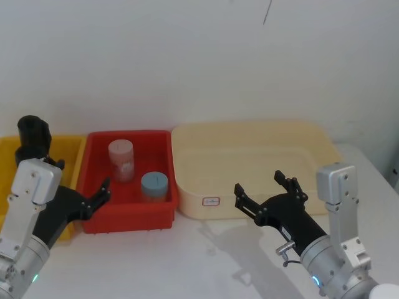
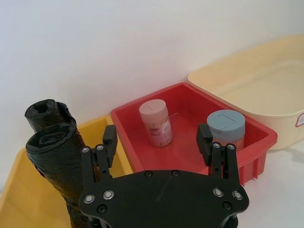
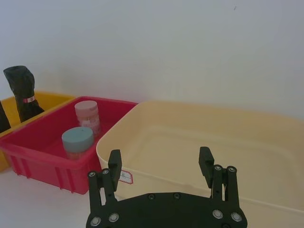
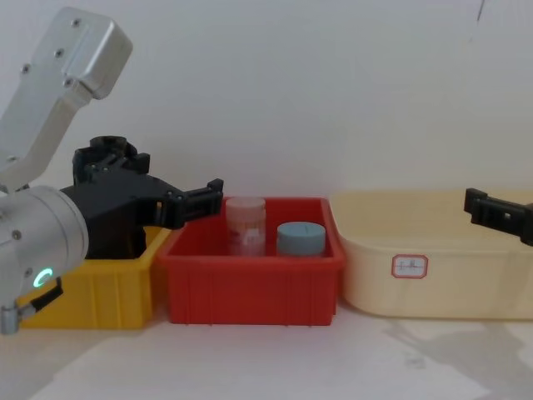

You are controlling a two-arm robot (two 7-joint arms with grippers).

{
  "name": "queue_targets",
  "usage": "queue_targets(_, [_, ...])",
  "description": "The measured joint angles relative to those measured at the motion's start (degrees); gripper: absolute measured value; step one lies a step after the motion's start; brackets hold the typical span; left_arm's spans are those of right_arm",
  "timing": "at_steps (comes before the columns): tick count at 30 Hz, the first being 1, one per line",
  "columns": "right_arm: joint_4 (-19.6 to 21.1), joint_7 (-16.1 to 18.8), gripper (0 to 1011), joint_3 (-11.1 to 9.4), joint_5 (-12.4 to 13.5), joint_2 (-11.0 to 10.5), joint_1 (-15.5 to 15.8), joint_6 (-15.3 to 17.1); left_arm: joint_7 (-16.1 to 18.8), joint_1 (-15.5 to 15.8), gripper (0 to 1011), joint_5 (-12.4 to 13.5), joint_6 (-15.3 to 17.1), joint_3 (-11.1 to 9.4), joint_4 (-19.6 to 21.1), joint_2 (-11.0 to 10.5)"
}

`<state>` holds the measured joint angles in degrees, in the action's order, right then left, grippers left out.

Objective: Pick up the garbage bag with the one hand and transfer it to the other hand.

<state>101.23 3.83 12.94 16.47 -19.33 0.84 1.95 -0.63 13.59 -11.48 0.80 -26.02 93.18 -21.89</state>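
Black, wrinkly garbage bag [image 2: 53, 156] upright in yellow bin [image 2: 19, 199] at far left, beside second black roll [image 2: 47, 111]. Just beside it, left gripper [image 2: 157, 137] spread wide, empty. Near cream tub [image 1: 249, 156], right gripper [image 1: 260, 185] wide too.

Three bins [image 1: 70, 153] [image 1: 128, 219] [image 1: 249, 127]; two jars [image 1: 121, 159] [image 1: 154, 185]; two rolls [image 2: 50, 111] [image 2: 57, 156]

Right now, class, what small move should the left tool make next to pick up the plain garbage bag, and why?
Probably shift the left tool leftward toward the yellow bin. Its jaws stand open, but the gap faces the red bin, while the garbage bag stands upright just outside one finger. The right tool hovers, open, before the cream bin.
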Motion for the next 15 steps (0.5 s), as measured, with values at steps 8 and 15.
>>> queue_targets(8, [0.0,0.0,999,0.0,0.0,0.0,0.0,0.0,0.0,0.0,1002,0.0,0.0,0.0,0.0,0.0])
queue_targets(15, [0.0,0.0,999,0.0,0.0,0.0,0.0,0.0,0.0,-0.9,1001,-0.4,0.8,0.8,1.0,-0.4])
